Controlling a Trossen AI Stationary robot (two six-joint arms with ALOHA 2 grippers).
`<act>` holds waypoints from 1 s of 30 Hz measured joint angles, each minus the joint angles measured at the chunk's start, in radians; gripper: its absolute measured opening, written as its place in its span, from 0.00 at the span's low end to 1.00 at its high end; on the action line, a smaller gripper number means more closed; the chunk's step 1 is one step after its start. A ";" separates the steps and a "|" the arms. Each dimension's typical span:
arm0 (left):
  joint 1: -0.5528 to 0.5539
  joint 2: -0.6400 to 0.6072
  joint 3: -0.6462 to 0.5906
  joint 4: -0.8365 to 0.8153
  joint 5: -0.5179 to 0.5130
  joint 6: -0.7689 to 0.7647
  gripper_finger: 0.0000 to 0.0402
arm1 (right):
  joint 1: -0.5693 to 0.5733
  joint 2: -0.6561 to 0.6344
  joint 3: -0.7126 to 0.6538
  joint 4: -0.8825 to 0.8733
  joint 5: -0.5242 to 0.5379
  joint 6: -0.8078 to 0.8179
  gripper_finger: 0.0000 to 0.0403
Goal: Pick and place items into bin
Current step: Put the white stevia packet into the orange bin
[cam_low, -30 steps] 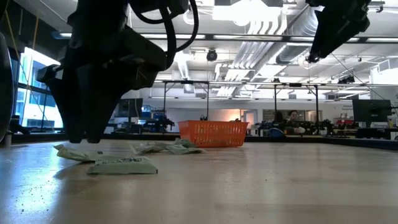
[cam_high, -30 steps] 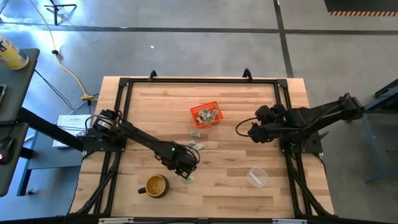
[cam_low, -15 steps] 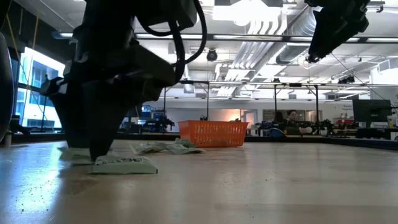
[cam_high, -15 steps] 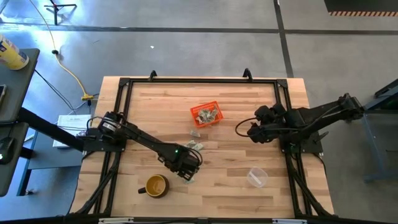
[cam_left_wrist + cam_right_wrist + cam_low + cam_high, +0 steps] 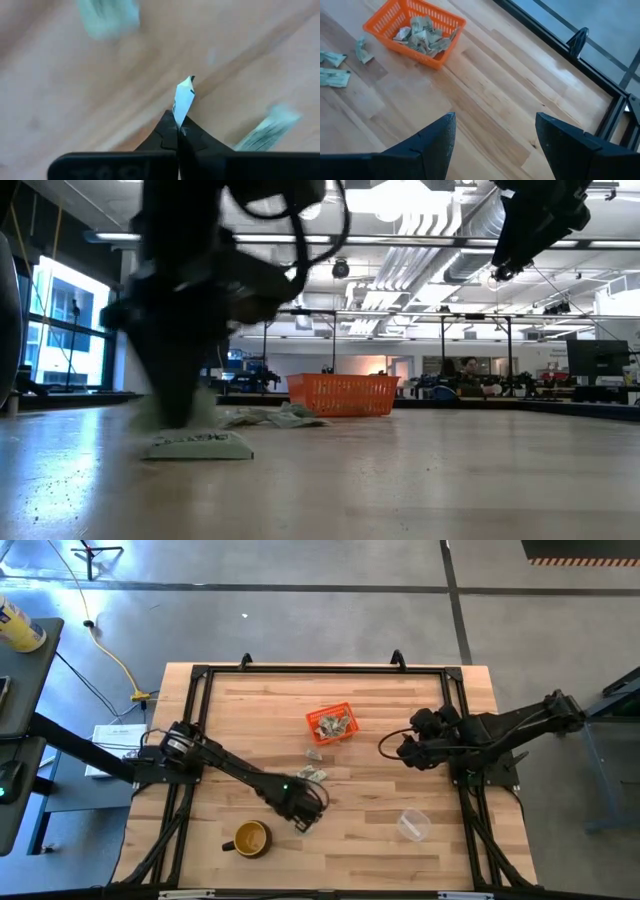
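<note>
Left gripper (image 5: 178,131) has now pinched 1 scrap (image 5: 183,99) (lifted off table).

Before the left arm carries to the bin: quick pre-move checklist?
1. Grasp: left end effector shut on a pale scrap pinched between its tips. Ok.
2. Scrap clear of the table: cannot tell; the low view is blurred at the arm.
3. Bin upright, open side up, scraps already inside. Ok.
4. Path to the bin: loose scraps lie between; carry above them. Ok if lifted.
5. Right end effector open, raised off to the bin's right side, away from the left arm's route. Ok.
6. Mug close beside the left end effector. Mind it on departure.
</note>
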 joint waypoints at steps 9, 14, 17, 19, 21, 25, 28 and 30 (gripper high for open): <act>0.164 -0.015 0.290 -0.186 -0.242 0.371 0.05 | 0.066 -0.041 0.000 -0.099 0.001 0.098 0.65; 0.347 -0.015 0.363 0.005 -0.205 0.783 0.08 | 0.114 -0.046 0.000 -0.120 0.001 0.124 0.65; 0.448 0.011 0.362 0.088 -0.137 0.923 0.08 | 0.144 -0.045 0.000 -0.109 -0.001 0.138 0.65; 0.507 0.036 0.361 0.094 -0.081 0.993 0.07 | 0.159 -0.045 0.001 -0.100 -0.009 0.166 0.65; 0.551 0.053 0.359 0.081 -0.063 1.067 0.07 | 0.170 -0.044 0.001 -0.100 -0.022 0.202 0.65; 0.580 0.060 0.360 0.045 -0.168 1.145 0.16 | 0.182 -0.044 0.001 -0.088 -0.039 0.252 0.65; 0.580 0.061 0.360 0.049 -0.215 1.136 0.30 | 0.182 -0.043 0.001 -0.068 -0.044 0.256 0.65; 0.577 0.055 0.360 0.042 -0.204 1.132 0.40 | 0.182 -0.042 0.001 -0.065 -0.041 0.256 0.65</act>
